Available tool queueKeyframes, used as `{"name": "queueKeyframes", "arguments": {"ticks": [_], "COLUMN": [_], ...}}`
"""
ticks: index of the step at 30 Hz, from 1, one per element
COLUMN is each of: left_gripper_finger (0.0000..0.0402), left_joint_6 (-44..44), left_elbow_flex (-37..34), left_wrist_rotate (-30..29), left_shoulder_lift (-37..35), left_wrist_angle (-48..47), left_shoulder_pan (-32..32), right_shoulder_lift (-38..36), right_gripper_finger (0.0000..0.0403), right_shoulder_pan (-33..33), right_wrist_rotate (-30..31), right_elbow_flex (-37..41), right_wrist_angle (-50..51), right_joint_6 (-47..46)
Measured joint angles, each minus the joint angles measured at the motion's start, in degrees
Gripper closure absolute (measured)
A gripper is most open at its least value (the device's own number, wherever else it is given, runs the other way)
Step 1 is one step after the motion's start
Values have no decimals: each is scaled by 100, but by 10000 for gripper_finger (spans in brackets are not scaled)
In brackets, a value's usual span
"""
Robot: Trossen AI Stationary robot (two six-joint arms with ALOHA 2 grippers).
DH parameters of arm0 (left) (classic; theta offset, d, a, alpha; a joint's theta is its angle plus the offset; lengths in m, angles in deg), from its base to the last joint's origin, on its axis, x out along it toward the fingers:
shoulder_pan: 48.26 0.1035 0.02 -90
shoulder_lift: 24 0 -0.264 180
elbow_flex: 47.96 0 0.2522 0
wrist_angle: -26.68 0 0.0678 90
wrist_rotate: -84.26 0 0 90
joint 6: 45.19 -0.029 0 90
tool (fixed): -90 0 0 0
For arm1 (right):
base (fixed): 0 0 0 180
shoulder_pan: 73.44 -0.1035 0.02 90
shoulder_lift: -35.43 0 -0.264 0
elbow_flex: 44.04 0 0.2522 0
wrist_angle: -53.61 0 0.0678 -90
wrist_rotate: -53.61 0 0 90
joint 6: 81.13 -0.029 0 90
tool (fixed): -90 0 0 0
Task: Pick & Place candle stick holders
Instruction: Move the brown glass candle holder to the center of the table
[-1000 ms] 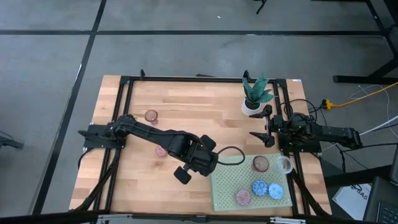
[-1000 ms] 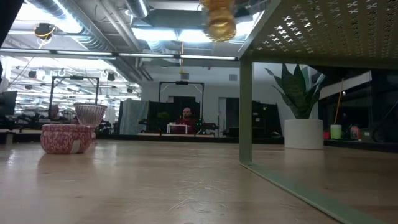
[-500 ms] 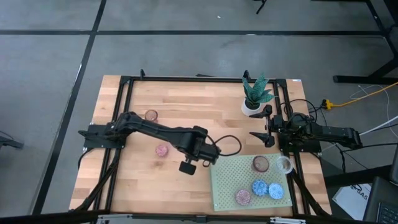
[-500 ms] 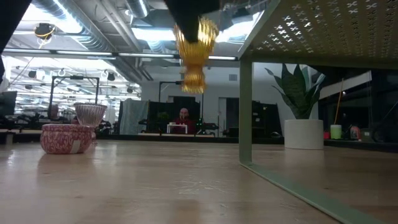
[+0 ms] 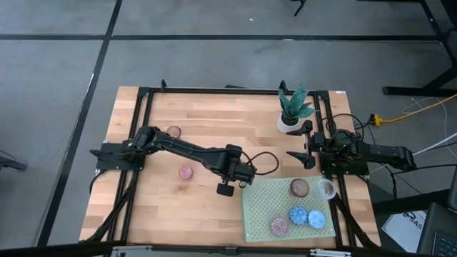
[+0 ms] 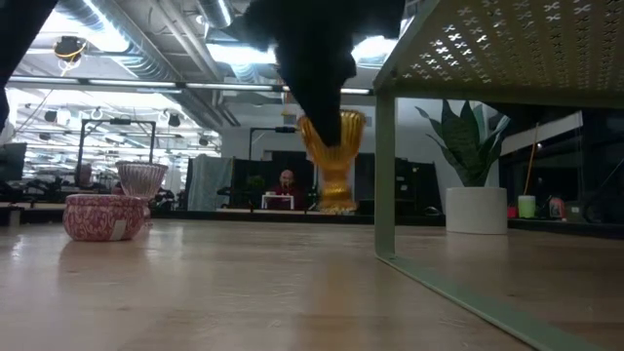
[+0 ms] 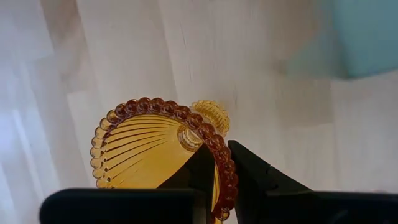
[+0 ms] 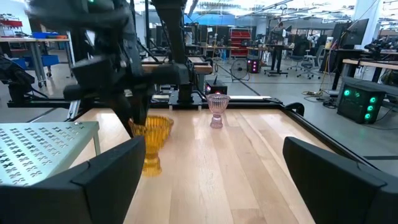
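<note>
My left gripper (image 5: 239, 173) is shut on an amber goblet-shaped glass holder (image 6: 331, 156), just left of the pale green perforated mat (image 5: 264, 207). The holder also shows in the right wrist view (image 8: 151, 146). My right gripper (image 5: 303, 143) waits open and empty at the table's right side, near the plant pot. A squat pink holder (image 5: 186, 172) and a pink goblet holder (image 5: 173, 133) stand on the wood at the left. Brown (image 5: 299, 188), clear (image 5: 326, 189), two blue (image 5: 298, 215) and pink (image 5: 279, 226) holders stand on the mat. My left gripper holds the amber holder by its beaded rim (image 7: 221, 168), one finger inside the bowl (image 7: 200, 171) and one outside (image 7: 255, 177). The fingers come from above, pointing down. The holder is upright, its foot (image 6: 336, 203) at the tabletop or just above it; which, I cannot tell.
A white pot with a green plant (image 5: 289, 121) stands at the far right, next to my right gripper. The mat stands raised on legs (image 6: 385, 175), right of the amber holder. Bare wood lies between the pink holders and the mat.
My left gripper has gone down and toward the table's far edge with the amber holder. The holder has stayed upright and come from high above the table down to about the tabletop, close to the mat's left edge.
</note>
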Motion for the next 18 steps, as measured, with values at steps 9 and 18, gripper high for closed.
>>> {"name": "queueKeyframes", "arguments": {"ticks": [9, 18], "left_gripper_finger": [368, 329], "left_joint_6": [-209, -211], "left_elbow_flex": [-564, -622], "left_wrist_rotate": [-3, 49], "left_shoulder_lift": [0, 2], "left_wrist_angle": [419, 657], "left_shoulder_pan": [114, 155], "right_shoulder_lift": [0, 0], "right_gripper_finger": [20, 20], "right_shoulder_pan": [-1, 0], "right_wrist_rotate": [0, -1], "right_elbow_flex": [0, 0], "right_wrist_angle": [2, 0], "right_joint_6": [0, 0]}}
